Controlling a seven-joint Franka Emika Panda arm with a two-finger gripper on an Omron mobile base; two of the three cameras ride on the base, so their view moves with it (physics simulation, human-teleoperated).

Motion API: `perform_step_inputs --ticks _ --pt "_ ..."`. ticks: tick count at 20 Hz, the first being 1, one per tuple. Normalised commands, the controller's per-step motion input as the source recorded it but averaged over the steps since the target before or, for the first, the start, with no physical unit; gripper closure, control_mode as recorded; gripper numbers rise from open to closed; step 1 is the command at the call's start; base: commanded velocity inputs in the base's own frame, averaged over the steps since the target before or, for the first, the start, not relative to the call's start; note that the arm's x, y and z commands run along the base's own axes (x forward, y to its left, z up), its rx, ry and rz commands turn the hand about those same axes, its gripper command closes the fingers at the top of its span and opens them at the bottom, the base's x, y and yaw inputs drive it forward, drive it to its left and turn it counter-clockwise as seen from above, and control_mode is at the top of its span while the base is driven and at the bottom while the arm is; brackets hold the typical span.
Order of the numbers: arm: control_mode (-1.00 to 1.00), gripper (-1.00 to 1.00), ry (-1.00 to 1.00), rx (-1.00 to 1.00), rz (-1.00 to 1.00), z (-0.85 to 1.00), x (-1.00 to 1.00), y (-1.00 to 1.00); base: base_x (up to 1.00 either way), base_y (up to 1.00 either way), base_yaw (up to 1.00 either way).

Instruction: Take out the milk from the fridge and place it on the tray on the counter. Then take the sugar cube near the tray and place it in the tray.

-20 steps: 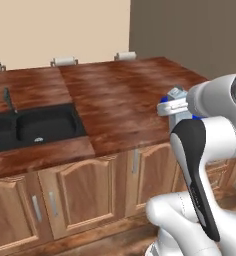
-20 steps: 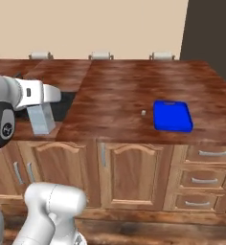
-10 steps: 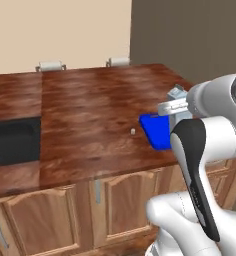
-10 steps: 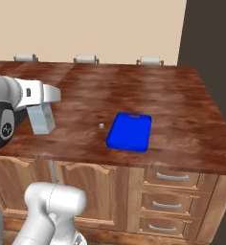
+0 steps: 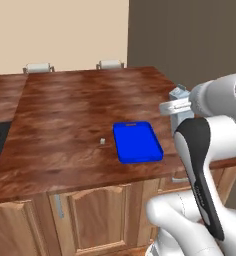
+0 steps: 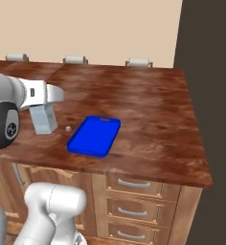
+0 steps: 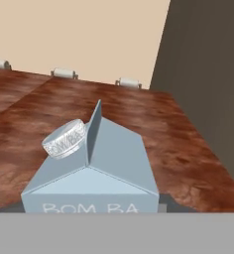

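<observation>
The pale blue-grey gabled milk carton (image 6: 43, 119) is held (fingers hidden, grip assumed pinched) by the gripper (image 6: 44, 98) above the reddish-brown wood-grain counter (image 6: 153, 115), beside the tiny white sugar cube (image 6: 68, 128) and flat bright blue tray (image 6: 95, 136).

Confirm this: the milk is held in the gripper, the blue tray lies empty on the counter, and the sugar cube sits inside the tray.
One part is wrong: the sugar cube is not inside the tray. It sits on the counter just beside it, as the left base view shows. The rest stands: the milk is in the gripper, and the tray lies empty.
</observation>
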Motion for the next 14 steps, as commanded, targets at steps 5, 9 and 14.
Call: perform_step_inputs --ticks 5,9,14 --pt "1.00 1.00 0.00 0.00 0.00 0.00 0.00 0.00 0.52 -0.01 0.00" --pt "1.00 1.00 0.00 0.00 0.00 0.00 0.00 0.00 0.47 -0.24 0.04" --pt "1.00 1.00 0.00 0.00 0.00 0.00 0.00 0.00 0.00 -0.16 0.05"
